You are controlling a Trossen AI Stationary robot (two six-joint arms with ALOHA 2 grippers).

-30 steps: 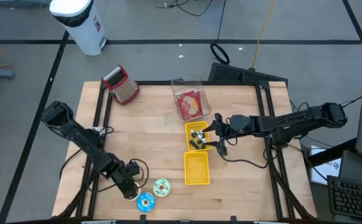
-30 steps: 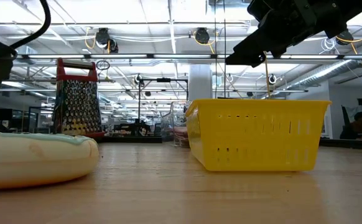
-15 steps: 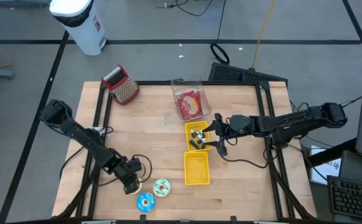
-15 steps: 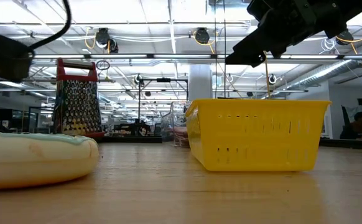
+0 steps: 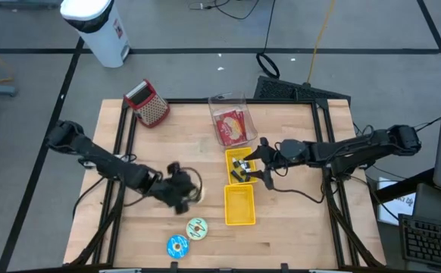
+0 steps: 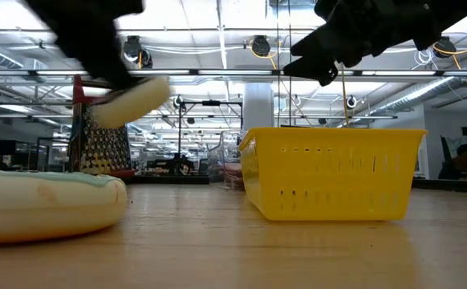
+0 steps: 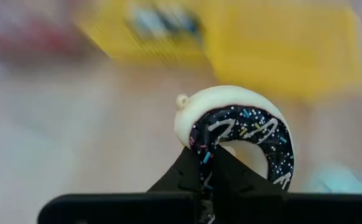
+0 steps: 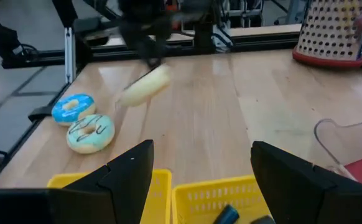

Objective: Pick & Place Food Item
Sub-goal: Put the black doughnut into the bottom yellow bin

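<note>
High view: the left gripper (image 5: 184, 189) hangs above the middle of the table (image 5: 182, 144), its jaws pinched shut on a donut (image 5: 194, 187) with dark, sprinkled icing, lifted clear of the wood; the left wrist view shows the fingers (image 7: 199, 174) nipping the ring's rim, the pale underside curling above them. Two more donuts lie near the front edge: a green one (image 5: 197, 227) and a blue one (image 5: 177, 246), just beside each other. To the right sit two yellow baskets end to end; the near basket (image 5: 239, 205) looks empty from above, the far basket (image 5: 240, 164) holds dark items; the right gripper (image 5: 257, 162) hovers at that far basket, jaws wide. A clear tub (image 5: 230, 121) and a grater (image 5: 148, 104) stand toward the back.
</note>
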